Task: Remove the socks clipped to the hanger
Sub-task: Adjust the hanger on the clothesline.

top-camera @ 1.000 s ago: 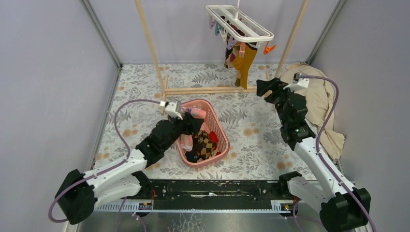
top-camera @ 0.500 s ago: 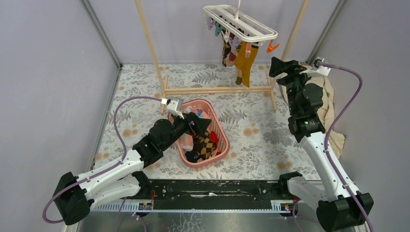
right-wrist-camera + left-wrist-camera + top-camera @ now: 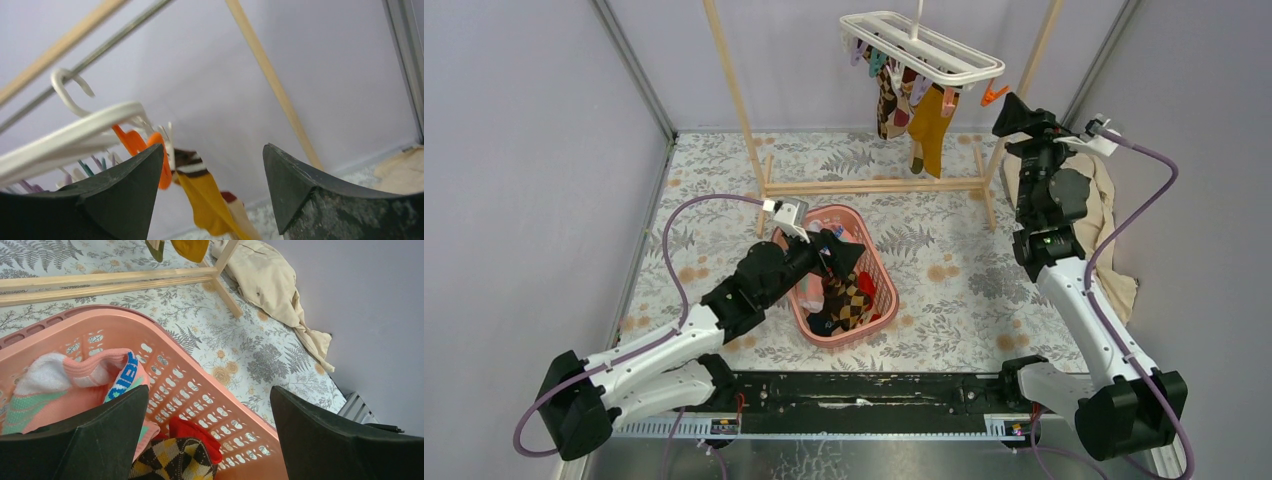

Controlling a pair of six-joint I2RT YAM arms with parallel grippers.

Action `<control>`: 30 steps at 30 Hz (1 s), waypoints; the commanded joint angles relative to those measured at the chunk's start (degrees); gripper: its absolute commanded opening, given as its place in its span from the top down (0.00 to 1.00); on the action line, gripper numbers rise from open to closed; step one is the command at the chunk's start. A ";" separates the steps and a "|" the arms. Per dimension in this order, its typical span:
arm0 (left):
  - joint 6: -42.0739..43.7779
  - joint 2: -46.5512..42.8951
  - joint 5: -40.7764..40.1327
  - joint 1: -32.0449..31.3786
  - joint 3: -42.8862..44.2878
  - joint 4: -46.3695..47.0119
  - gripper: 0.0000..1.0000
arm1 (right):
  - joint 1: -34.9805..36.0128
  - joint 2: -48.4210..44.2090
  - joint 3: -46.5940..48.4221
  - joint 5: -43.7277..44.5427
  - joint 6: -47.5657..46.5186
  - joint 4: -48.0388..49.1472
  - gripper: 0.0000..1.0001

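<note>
Both spread apart and empty: left hand over the pink slotted plastic basket, right hand near the white plastic oblong hanger holding a mustard-yellow sock.

Top cam: high at 6 o'clock, looks down toward 12. L wrist cam: close over basket, faces 2 o'clock. R wrist cam: near hanger, looks up. Top view shares both.

White-and-black arms, purple cables

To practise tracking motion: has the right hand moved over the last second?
Yes. The right hand rose toward the hanger.
</note>
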 commanded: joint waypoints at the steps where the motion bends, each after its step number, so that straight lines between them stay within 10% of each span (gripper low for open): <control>1: 1.47 0.90 -1.53 -0.46 2.06 1.01 0.01 | -1.00 0.66 -1.16 1.10 -2.36 18.04 0.20; 13: 1.40 0.17 -1.60 -0.56 0.05 1.67 0.01 | -2.34 14.64 17.13 -32.70 6.14 9.24 0.23; 22: 1.17 1.45 -1.53 -0.61 -0.51 3.18 0.01 | -2.28 13.61 12.29 -50.52 15.32 15.46 0.43; 30: 1.02 5.55 -1.03 -0.93 2.39 4.63 0.01 | -0.42 9.75 7.14 -59.58 13.82 8.96 0.41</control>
